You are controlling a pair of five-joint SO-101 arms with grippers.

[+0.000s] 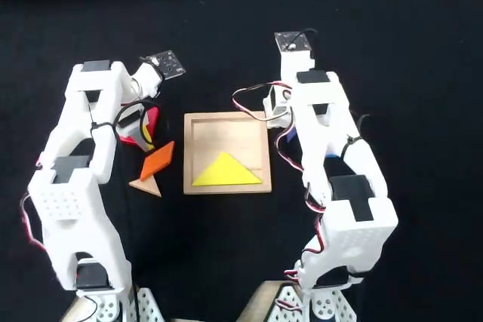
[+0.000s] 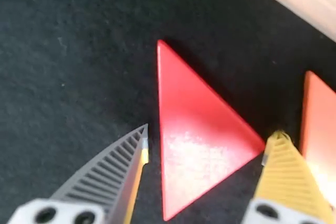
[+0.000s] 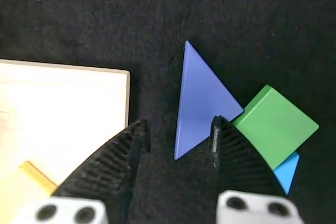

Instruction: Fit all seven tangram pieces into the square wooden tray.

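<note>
One large yellow triangle (image 1: 226, 171) lies flat inside the square wooden tray (image 1: 226, 117), its long edge along the tray wall nearest the arm bases; the other tray cells are bare wood. All six other pieces are outside the tray on the black cloth (image 1: 407, 50).

On the side of the tray where the left arm stands, an orange parallelogram (image 1: 158, 161) lies just beside the tray wall. A tan wooden triangle (image 1: 148, 185) touches its corner, a little further from the tray. A large red triangle (image 2: 194, 140) lies beyond them, also near that wall. The left gripper (image 2: 210, 135) hangs low over the red triangle with its jaws spread wide. Its grey finger and its yellow finger stand at opposite edges of the piece without clamping it.

On the opposite side of the tray, a violet-blue triangle (image 3: 202, 98) lies near the tray wall. A green square (image 3: 275, 124) touches its far corner, and a small light-blue triangle (image 3: 287, 169) pokes out from behind the square, farther from the tray. The right gripper (image 3: 178, 125) is parted and holds nothing. One black fingertip sits at the violet-blue triangle's edge, and the other is over the cloth between that piece and the tray.
</note>
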